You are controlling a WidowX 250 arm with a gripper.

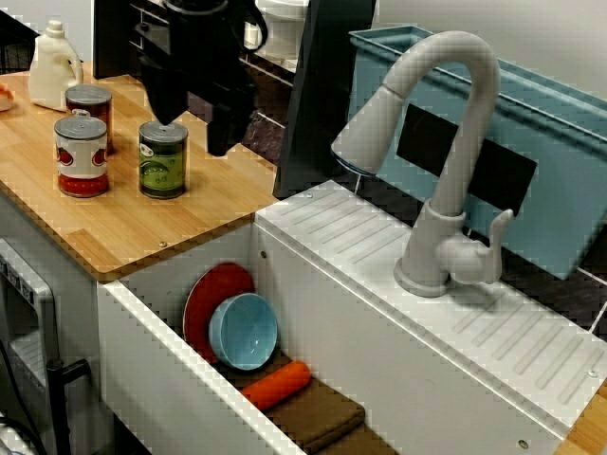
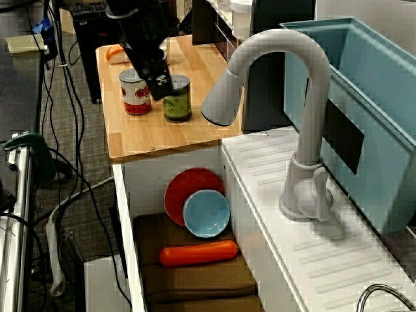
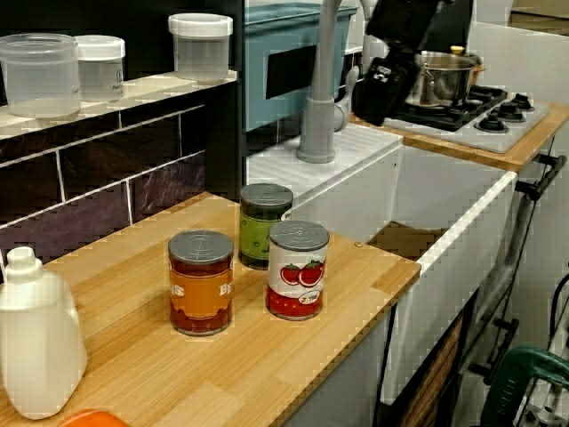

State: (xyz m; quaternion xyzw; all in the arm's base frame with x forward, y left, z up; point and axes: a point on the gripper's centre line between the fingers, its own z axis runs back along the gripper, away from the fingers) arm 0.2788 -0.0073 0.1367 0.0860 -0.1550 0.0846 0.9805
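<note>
My black gripper [image 1: 194,133] hangs in the air over the sink, higher than a green-labelled can [image 1: 163,159] on the wooden counter. Its two fingers look spread apart with nothing between them, and it touches nothing. The high view along the sink shows the gripper [image 2: 158,83] overlapping the green can [image 2: 177,99] and a tomato can [image 2: 136,92]. Seen from the low view at the counter's end, the gripper [image 3: 378,89] floats beyond and higher than the green can [image 3: 264,225], the tomato can [image 3: 298,269] and an orange-labelled can [image 3: 201,282].
A white bottle [image 1: 53,66] stands at the counter's far end. The sink holds a red plate [image 1: 213,303], a blue bowl [image 1: 244,331], an orange carrot-like piece [image 1: 275,384] and a brown cloth [image 1: 318,417]. A grey faucet [image 1: 446,161] and teal bin [image 1: 531,161] stand behind; a stove with a pot [image 3: 440,80] lies beyond.
</note>
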